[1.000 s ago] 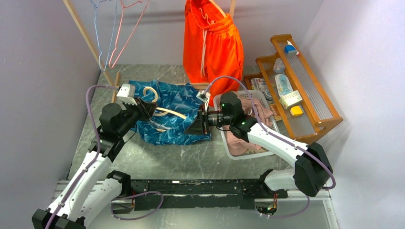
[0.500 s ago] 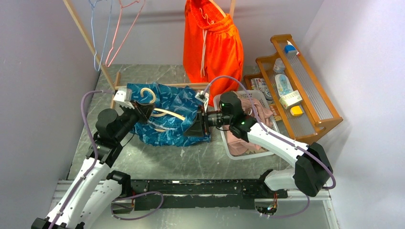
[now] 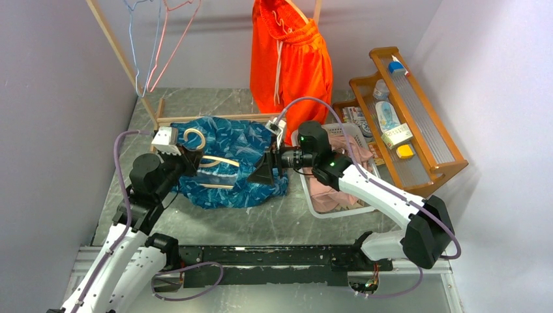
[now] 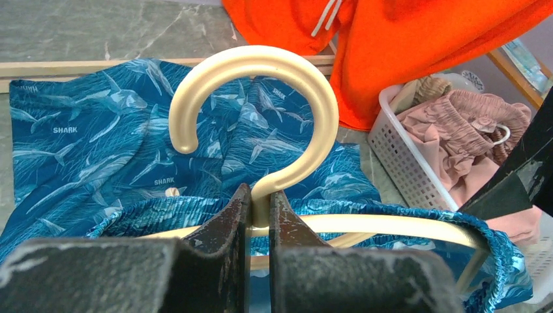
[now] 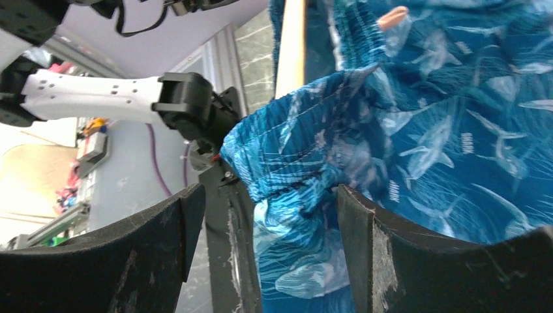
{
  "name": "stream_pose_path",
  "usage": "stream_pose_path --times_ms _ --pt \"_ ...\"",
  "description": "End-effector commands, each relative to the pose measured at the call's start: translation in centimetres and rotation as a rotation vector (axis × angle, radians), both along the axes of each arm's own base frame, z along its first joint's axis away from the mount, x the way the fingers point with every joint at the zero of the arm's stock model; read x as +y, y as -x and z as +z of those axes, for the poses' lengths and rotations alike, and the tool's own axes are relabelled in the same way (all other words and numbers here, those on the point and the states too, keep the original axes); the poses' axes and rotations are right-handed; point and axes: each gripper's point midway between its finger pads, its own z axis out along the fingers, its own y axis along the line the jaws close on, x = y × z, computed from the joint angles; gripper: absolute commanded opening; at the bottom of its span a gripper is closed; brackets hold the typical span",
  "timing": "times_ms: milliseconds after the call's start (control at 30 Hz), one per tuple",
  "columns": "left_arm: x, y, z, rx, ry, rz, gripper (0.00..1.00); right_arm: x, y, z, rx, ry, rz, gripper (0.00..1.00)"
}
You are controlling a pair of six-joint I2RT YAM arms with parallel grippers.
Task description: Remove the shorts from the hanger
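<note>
Between the right fingers lie the blue shorts.

The left arm rises from its base at the near left and leans toward the far side, elbow bent, with its wrist turned to the right. The left gripper has its jaws pressed almost together, pinching the neck of the hanger just under the hook. The right arm reaches from the near right across to the left, forearm stretched out and wrist level. The right gripper points left, facing the other gripper but apart from it. Its fingers stand wide apart around a bunched fold of the blue shorts; whether the cloth touches them cannot be told.
</note>
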Motion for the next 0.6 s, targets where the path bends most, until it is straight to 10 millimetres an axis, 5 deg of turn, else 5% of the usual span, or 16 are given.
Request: stream_pose_path --times_ms 0,167,367,567 --pt "1.1 0.3 1.0 -0.028 -0.014 0.046 0.07 -0.1 -1.8 1.8 -0.086 0.001 -0.085 0.77" --pt "1.4 0.5 0.8 -0.011 -0.018 0.061 0.07 0.7 -1.6 2.4 -0.061 -0.038 -0.055 0.75" --pt "1.9 0.6 1.0 0.004 -0.036 0.079 0.07 2.0 -0.9 2.8 -0.047 -0.048 0.0 0.62" --pt "1.8 0.7 1.3 0.004 -0.034 0.078 0.07 3.3 -1.9 1.0 -0.094 0.055 -0.056 0.59"
